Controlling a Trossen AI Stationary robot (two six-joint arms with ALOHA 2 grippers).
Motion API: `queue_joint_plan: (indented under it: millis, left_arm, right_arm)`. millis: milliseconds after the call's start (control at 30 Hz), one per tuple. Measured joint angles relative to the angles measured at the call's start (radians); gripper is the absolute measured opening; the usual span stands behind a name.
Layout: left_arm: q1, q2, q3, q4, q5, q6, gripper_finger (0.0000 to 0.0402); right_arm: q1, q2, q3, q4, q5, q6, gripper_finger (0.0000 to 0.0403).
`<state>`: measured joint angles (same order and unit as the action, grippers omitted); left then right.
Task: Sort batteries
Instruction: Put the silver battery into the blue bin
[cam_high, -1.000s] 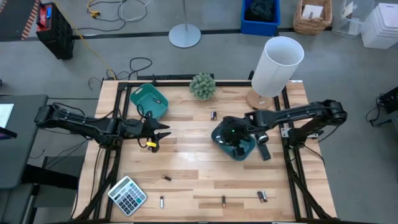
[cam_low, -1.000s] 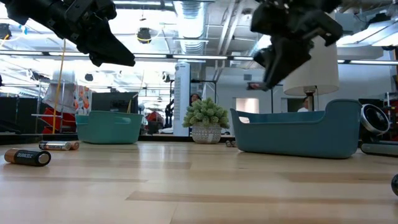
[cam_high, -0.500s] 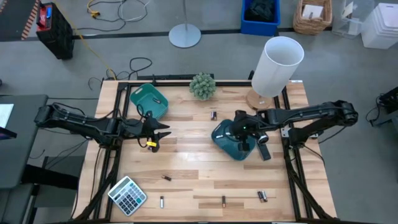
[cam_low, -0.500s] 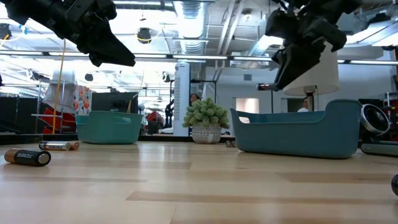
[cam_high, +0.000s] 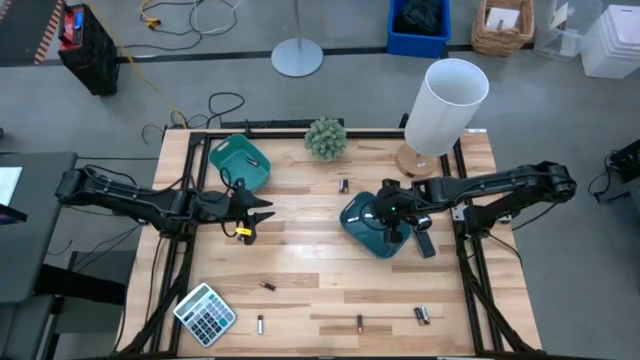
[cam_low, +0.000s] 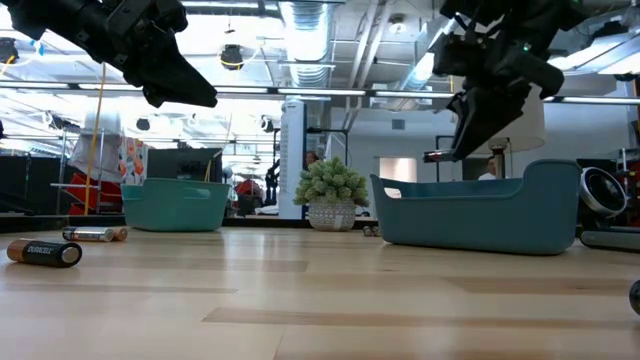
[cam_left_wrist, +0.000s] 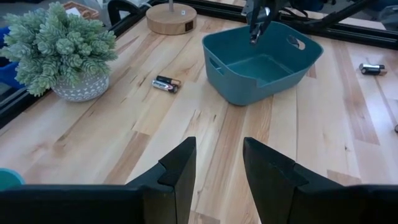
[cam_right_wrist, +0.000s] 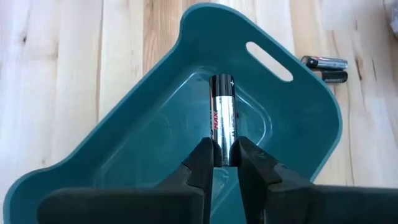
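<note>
My right gripper (cam_right_wrist: 224, 163) is shut on a black-and-silver battery (cam_right_wrist: 222, 118) and hangs over the right teal tray (cam_high: 372, 232), also seen in the low view (cam_low: 478, 115). My left gripper (cam_high: 262, 212) hovers open above the table's left middle (cam_left_wrist: 217, 177). More batteries lie on their sides: two (cam_high: 343, 185) near the plant, one (cam_high: 268, 286), and four near the near edge (cam_high: 260, 324), (cam_high: 360, 323), (cam_high: 422, 316). A second teal tray (cam_high: 240, 162) sits far left. My right gripper pinches the battery between its two fingers (cam_right_wrist: 202, 158) at the end nearer the wrist (cam_right_wrist: 222, 152). The battery lies along the fingers and sticks out past their tips, plus end (cam_right_wrist: 224, 81) farthest out. It is lifted clear above the tray's floor (cam_right_wrist: 174, 155).
A potted plant (cam_high: 326, 138) and a white lamp (cam_high: 440, 110) stand at the far edge. A grey calculator (cam_high: 205, 314) lies at the near left corner. A black-and-silver cylinder gadget (cam_high: 424, 240) lies right of the right tray. Bare wood spans the middle.
My right gripper, carrying the battery, has moved toward the table's right edge over the right tray and come down a little toward it. It has stayed shut on the battery.
</note>
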<state>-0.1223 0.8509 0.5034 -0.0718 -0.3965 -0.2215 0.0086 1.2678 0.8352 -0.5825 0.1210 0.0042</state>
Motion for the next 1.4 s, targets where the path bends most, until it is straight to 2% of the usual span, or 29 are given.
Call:
queue_joint_plan:
  millis: [333, 833, 967, 1167, 1400]
  left_arm:
    - [0.000, 0.000, 0.000, -0.016, 0.000, -0.004, 0.0127]
    - [-0.001, 0.000, 0.000, -0.017, 0.000, -0.011, 0.0127]
    - [-0.002, 0.000, 0.000, -0.018, 0.000, -0.011, 0.0127]
    - [-0.003, 0.009, 0.000, -0.058, 0.037, -0.047, 0.0127]
    - [-0.084, 0.122, 0.000, -0.098, 0.080, -0.080, 0.0127]
  right_arm:
    - [0.000, 0.000, 0.000, 0.000, 0.064, 0.021, 0.0103]
    - [0.010, 0.000, 0.000, 0.023, 0.065, 0.031, 0.0158]
    - [0.053, 0.000, 0.000, 0.131, 0.065, 0.014, 0.0159]
    - [0.156, 0.000, 0.000, 0.400, 0.065, -0.023, 0.0154]
    - [0.286, 0.000, 0.000, 0.648, 0.065, -0.094, 0.0141]
